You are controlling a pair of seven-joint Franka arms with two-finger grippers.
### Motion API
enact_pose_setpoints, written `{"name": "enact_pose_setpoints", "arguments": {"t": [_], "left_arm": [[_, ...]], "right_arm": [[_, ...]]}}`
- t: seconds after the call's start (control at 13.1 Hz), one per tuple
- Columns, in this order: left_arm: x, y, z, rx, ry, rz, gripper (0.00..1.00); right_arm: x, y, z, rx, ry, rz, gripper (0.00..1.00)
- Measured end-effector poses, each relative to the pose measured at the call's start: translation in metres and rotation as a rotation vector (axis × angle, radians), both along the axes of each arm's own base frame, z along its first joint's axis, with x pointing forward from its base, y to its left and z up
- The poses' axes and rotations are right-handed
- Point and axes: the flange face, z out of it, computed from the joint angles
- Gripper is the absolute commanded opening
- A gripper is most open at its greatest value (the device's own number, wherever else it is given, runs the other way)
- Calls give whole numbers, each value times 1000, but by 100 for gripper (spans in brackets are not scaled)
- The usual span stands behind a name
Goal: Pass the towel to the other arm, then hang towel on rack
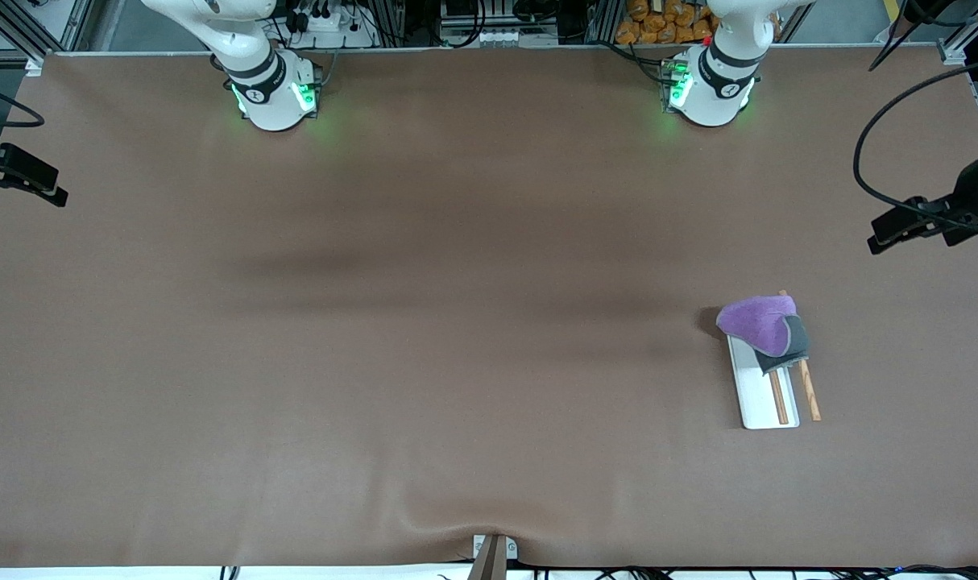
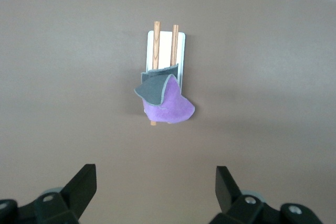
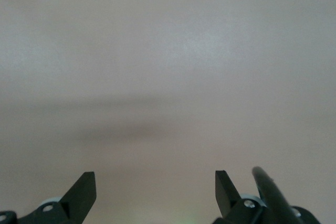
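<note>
The purple towel (image 1: 756,322) hangs draped over the end of the rack (image 1: 767,399) that is farther from the front camera, its dark grey reverse folded out on one side. The rack's white base and two brown rods (image 1: 809,391) lie toward the left arm's end of the table. In the left wrist view the towel (image 2: 168,107) and the rack (image 2: 179,51) show well below my left gripper (image 2: 156,182), which is open, empty and high above the table. My right gripper (image 3: 156,182) is open and empty over bare table. Both grippers show in the front view.
Both arm bases (image 1: 273,93) (image 1: 710,84) stand along the table's back edge. Black grippers reach in at the two ends of the table (image 1: 22,173) (image 1: 928,219). A small clamp (image 1: 493,554) sits at the near edge.
</note>
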Motion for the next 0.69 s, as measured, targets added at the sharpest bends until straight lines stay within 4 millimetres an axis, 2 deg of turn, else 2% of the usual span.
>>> {"name": "enact_pose_setpoints", "arguments": {"t": [0.23, 0.69], "left_arm": [[-14, -9, 0, 17, 12, -13, 100], [-50, -7, 2, -4, 13, -7, 100]], "right_arm": [[0, 0, 0, 0, 0, 0, 100], [0, -3, 0, 0, 0, -5, 100]]}}
